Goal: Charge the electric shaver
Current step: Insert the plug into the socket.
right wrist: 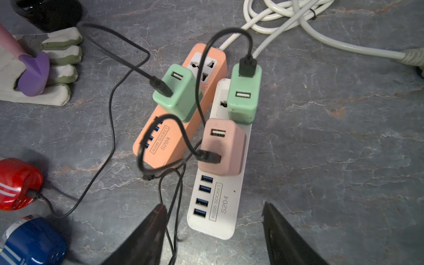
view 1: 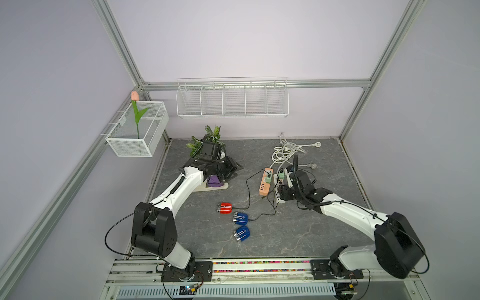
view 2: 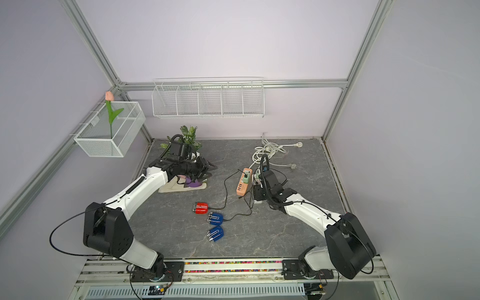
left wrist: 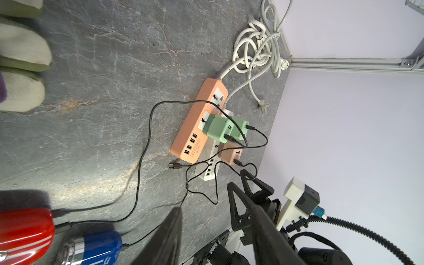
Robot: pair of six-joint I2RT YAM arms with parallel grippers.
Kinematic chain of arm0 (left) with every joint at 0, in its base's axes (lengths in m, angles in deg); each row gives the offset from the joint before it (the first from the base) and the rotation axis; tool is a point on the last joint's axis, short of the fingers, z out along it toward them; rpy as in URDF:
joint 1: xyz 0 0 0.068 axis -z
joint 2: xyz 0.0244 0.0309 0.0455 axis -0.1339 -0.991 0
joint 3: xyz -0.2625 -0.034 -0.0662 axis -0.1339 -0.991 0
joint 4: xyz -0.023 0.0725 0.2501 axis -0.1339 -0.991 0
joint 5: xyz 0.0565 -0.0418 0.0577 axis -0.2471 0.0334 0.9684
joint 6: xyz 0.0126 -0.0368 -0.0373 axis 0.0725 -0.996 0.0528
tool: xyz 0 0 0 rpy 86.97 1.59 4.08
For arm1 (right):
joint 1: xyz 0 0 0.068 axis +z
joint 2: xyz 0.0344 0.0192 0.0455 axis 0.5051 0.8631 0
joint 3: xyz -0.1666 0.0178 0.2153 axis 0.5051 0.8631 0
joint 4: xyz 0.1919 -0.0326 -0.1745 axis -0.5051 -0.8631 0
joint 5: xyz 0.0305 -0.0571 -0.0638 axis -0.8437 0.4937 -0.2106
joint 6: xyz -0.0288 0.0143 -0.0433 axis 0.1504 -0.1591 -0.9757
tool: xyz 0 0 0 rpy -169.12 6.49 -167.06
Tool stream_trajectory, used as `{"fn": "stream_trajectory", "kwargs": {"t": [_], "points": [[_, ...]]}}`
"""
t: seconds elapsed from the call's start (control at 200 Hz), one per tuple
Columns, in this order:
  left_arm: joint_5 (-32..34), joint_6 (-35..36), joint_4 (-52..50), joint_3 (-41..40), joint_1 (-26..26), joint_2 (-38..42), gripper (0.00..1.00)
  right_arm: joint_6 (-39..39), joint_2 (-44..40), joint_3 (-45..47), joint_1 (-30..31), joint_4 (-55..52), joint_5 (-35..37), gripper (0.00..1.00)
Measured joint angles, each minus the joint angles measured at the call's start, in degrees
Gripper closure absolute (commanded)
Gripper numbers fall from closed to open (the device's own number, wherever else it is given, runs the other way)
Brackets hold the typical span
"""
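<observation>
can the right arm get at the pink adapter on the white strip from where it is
Probably yes: the right gripper hangs open over the USB end of the white strip, with the pink adapter just ahead, but black cables loop beside it and could snag.

3 shavers sitting in a diagonal row mid-table; 2 power strips lying side by side behind-right, cord bundle lying behind those; glove lying left of strips.

Pale lilac walls edged with aluminium rails enclose a grey marbled tabletop. A white wire shelf hangs on the back wall. Left of it, a mesh basket holds a tulip.
</observation>
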Motion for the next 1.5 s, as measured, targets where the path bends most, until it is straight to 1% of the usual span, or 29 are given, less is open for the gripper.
{"fn": "stream_trajectory", "kwargs": {"t": [0.055,0.18,0.3,0.47,0.68,1.03,1.145,1.415,1.5], "points": [[0.0,-0.1,0.0,0.0,0.0,0.0,0.5,-0.2,1.0,-0.6,-0.2,0.1,-0.4,0.35],[0.0,-0.4,0.0,0.0,0.0,0.1,0.5,-0.7,3.0,-2.2,-0.8,0.4,-0.7,0.42],[-0.1,-0.4,0.0,-0.1,0.0,0.2,0.5,-1.0,5.1,-3.7,-1.3,0.9,-1.2,0.45],[-0.2,-0.4,0.2,-0.6,0.0,0.3,0.5,-1.5,7.3,-6.1,-2.0,1.0,-2.0,0.54],[-0.2,-0.4,0.2,-0.9,0.0,0.4,0.5,-1.5,9.0,-6.8,-3.5,1.2,-2.5,0.58],[-0.5,-0.4,0.4,-0.9,0.0,0.6,0.5,-1.4,9.4,-6.8,-4.4,1.7,-3.6,0.7],[-0.6,-0.4,0.5,-0.9,0.0,0.6,0.5,-1.4,9.4,-6.8,-4.6,1.9,-3.9,0.75],[-1.2,-0.4,1.3,-0.9,0.0,0.6,0.48,-1.5,9.4,-6.8,-4.9,1.8,-4.4,0.8],[-1.7,-0.6,2.2,-1.0,0.0,0.6,0.48,-1.5,9.4,-6.8,-4.9,1.8,-4.4,0.81]]}}
